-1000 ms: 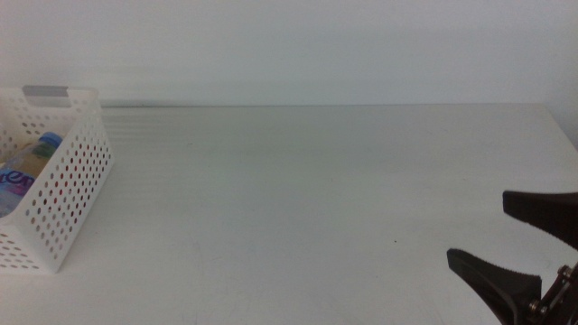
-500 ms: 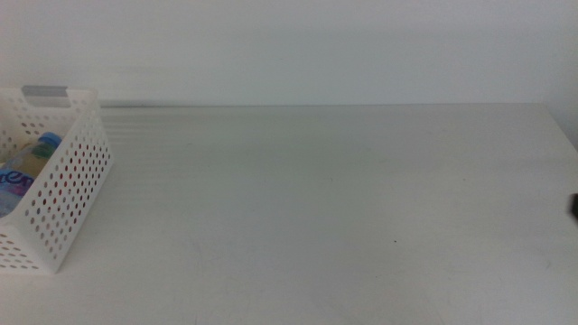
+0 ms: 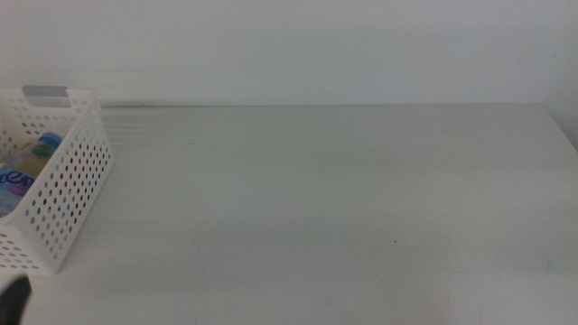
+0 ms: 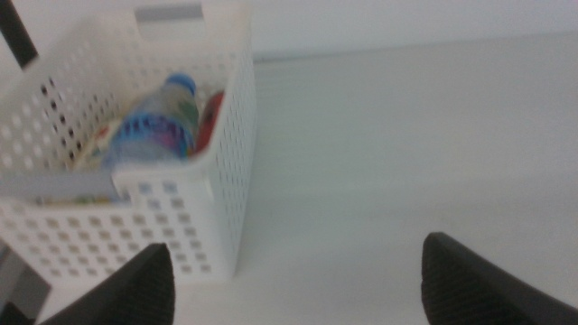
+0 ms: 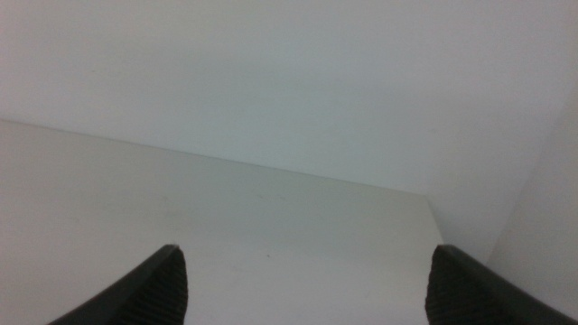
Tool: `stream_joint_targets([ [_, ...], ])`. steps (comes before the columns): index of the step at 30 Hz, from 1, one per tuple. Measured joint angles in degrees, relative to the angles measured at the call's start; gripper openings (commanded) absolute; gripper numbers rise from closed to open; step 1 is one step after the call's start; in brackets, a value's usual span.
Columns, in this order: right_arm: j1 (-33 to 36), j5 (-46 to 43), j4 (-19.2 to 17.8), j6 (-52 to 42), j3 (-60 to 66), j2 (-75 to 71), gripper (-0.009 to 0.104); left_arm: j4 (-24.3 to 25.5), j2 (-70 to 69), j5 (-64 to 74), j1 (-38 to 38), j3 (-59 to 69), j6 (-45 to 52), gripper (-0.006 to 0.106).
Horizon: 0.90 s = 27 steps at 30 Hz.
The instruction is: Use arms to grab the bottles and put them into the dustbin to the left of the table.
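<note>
The white perforated dustbin (image 3: 70, 176) stands at the table's left edge, with a grey tab on its far rim. Inside it lie the blue-capped water bottle (image 3: 34, 155) and the red can, which shows only in the left wrist view (image 4: 209, 122). A pale yellowish bottle (image 4: 90, 149) lies partly hidden beside them. My left gripper (image 4: 298, 280) is open and empty, just in front of the dustbin (image 4: 230, 171). Only a dark tip of it (image 3: 13, 293) shows in the middle view. My right gripper (image 5: 307, 284) is open and empty over the table's right part, out of the middle view.
The white table (image 3: 325, 199) has faint ridged stripes along its far part and a white wall behind. Its right edge (image 3: 564, 135) shows at the far right. No bottle stands on the tabletop.
My right gripper has pulled back out of the middle view to the right. A dark tip of my left gripper has come in at the bottom left corner.
</note>
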Motion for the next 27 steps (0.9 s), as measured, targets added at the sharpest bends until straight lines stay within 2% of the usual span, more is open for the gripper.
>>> stream_joint_targets([
  [5,-0.06,-0.01,-3.0,0.0,5.56,-5.91,0.079,0.0,-9.61,-0.06,0.0,8.89,0.0,0.09],
  [10,-0.06,0.2,-3.66,0.0,11.46,-10.45,0.079,0.0,-10.45,-0.25,0.0,14.42,0.0,0.09],
  [19,-0.06,1.66,0.18,0.0,13.96,-11.39,0.079,0.0,-10.54,-3.53,0.0,15.98,0.0,0.09],
  [27,-0.06,1.66,0.65,0.0,13.96,-11.4,0.079,0.0,-10.58,-6.43,0.0,16.49,0.0,0.09],
])
